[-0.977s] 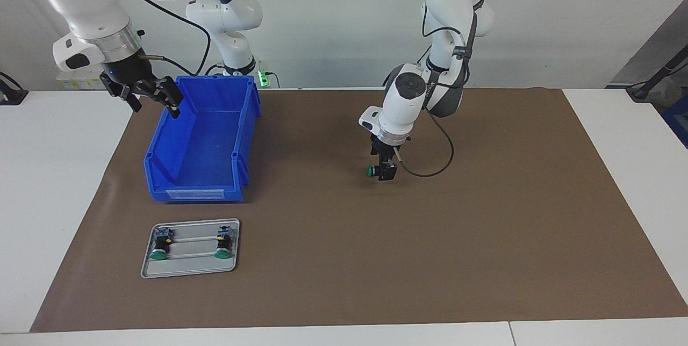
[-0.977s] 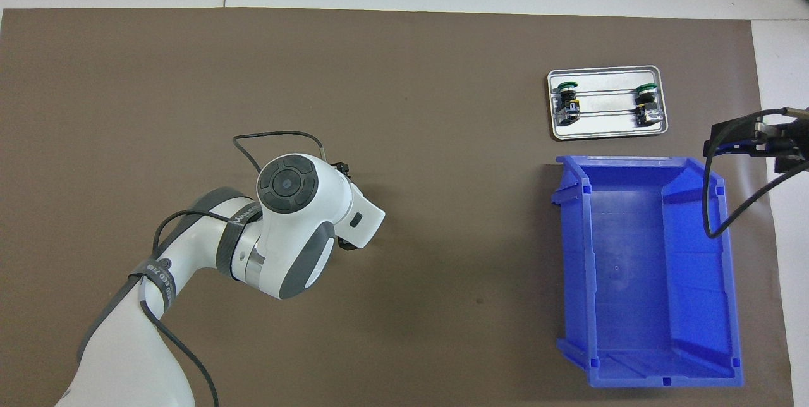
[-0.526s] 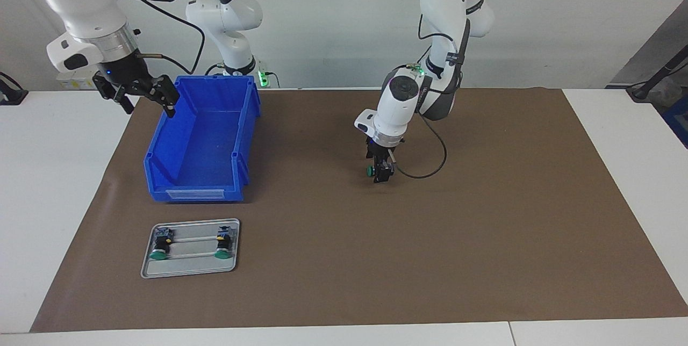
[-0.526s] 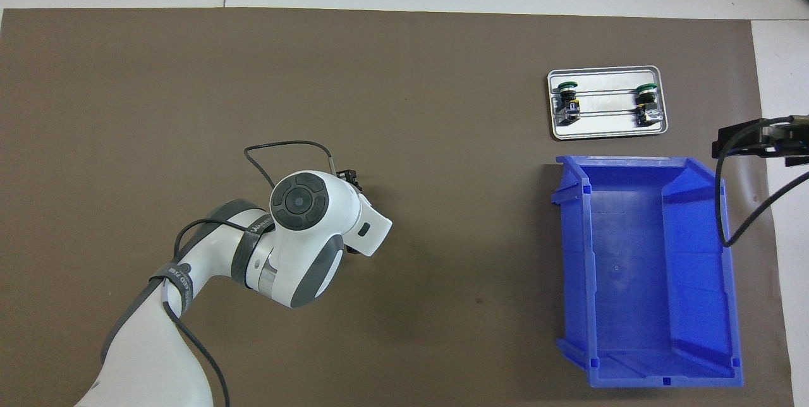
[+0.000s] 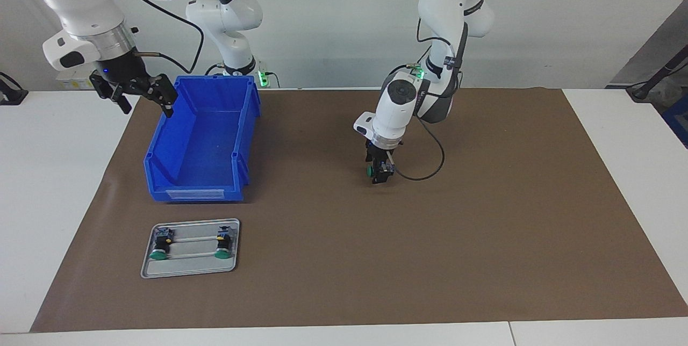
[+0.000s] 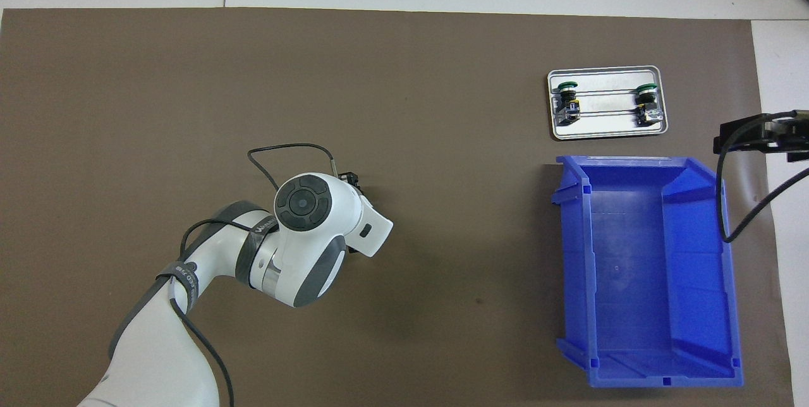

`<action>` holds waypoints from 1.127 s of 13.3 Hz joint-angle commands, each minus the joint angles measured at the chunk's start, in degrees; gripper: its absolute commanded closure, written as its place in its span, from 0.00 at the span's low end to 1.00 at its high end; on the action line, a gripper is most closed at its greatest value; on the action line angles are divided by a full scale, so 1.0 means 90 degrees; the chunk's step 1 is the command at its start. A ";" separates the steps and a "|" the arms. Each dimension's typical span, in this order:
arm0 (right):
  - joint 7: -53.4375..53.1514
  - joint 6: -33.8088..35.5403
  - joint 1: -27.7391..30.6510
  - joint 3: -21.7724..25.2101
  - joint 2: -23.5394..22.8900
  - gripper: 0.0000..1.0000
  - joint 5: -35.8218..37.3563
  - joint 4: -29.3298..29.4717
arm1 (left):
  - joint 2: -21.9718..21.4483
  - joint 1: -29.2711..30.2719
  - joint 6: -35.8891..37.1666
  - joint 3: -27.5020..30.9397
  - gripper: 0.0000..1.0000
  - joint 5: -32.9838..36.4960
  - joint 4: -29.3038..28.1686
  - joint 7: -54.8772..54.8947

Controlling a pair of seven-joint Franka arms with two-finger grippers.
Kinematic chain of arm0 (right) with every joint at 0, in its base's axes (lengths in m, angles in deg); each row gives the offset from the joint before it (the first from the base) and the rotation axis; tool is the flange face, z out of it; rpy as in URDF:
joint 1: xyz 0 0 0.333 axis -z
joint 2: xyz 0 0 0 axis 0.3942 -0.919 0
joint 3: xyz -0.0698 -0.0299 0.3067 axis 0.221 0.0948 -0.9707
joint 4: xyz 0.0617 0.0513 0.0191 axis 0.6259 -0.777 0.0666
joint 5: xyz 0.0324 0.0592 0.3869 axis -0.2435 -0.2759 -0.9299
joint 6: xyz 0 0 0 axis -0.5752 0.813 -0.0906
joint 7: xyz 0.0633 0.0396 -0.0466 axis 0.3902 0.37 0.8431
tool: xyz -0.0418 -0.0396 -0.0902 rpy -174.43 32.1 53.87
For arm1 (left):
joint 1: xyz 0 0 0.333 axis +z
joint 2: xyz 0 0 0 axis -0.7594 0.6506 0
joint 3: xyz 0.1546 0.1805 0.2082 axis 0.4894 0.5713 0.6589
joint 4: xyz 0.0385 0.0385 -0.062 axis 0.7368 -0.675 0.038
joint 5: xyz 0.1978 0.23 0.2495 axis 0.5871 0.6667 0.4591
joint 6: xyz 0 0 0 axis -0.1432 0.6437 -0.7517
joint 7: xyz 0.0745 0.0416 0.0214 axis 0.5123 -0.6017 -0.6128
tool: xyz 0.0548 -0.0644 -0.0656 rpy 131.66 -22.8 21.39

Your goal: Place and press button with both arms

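Green-capped button [image 5: 371, 171] at frame centre, sideways between the left claw's still-open, closing fingers low over the brown mat [image 5: 484, 228], apparently for picking up. Right claw [image 5: 141, 93], upper left above the blue bin [image 5: 199, 142], waits spread.

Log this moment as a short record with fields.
left gripper: low over the brown mat, around a green-capped push button
right gripper: open, raised by the blue bin, arm waiting
metal tray: two more push buttons lying in it, farther from the robots than the bin
bin contents: none visible
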 commanded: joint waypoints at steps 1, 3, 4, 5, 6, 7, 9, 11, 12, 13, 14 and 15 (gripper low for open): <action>0.0168 -0.0048 0.0034 -0.0030 0.0018 0.00 0.0050 -0.0056 | 0.0029 -0.0132 -0.0204 0.0106 0.17 -0.0028 -0.0006 -0.0060; 0.0169 -0.0038 0.0034 -0.0030 0.0027 0.00 0.0050 -0.0075 | 0.0040 -0.0132 -0.0195 0.0106 0.24 -0.0028 0.0034 -0.0070; 0.0169 -0.0038 0.0034 -0.0030 0.0027 0.00 0.0050 -0.0076 | 0.0040 -0.0132 -0.0185 0.0116 0.32 -0.0028 0.0034 -0.0070; 0.0169 -0.0038 0.0034 -0.0030 0.0027 0.00 0.0050 -0.0076 | 0.0040 -0.0132 -0.0185 0.0116 0.36 -0.0028 0.0034 -0.0070; 0.0169 -0.0038 0.0034 -0.0030 0.0027 0.00 0.0050 -0.0066 | 0.0040 -0.0141 -0.0175 0.0125 0.46 -0.0028 0.0053 -0.0070; 0.0169 -0.0038 0.0034 -0.0030 0.0027 0.00 0.0050 -0.0075 | 0.0040 -0.0142 -0.0175 0.0126 0.57 -0.0028 0.0063 -0.0070; 0.0169 -0.0038 0.0044 -0.0039 0.0037 0.00 0.0041 -0.0076 | 0.0040 -0.0083 -0.0136 0.0126 0.74 -0.0028 0.0073 -0.0070; 0.0169 -0.0028 0.0044 -0.0030 0.0037 0.00 0.0041 -0.0085 | 0.0040 -0.0064 -0.0117 0.0135 0.84 -0.0028 0.0073 -0.0070; 0.0159 -0.0028 0.0044 -0.0030 0.0037 0.00 0.0041 -0.0076 | 0.0040 -0.0063 -0.0117 0.0135 0.89 -0.0028 0.0073 -0.0070; 0.0159 -0.0038 0.0044 -0.0030 0.0037 0.00 0.0041 -0.0076 | 0.0040 -0.0054 -0.0107 0.0135 0.91 -0.0028 0.0073 -0.0070; 0.0139 -0.0038 0.0054 -0.0030 0.0037 0.00 0.0041 -0.0085 | 0.0040 -0.0044 -0.0107 0.0135 0.93 -0.0028 0.0073 -0.0070; 0.0130 -0.0028 0.0054 -0.0030 0.0037 0.00 0.0041 -0.0076 | 0.0040 -0.0025 -0.0097 0.0135 0.95 -0.0028 0.0073 -0.0070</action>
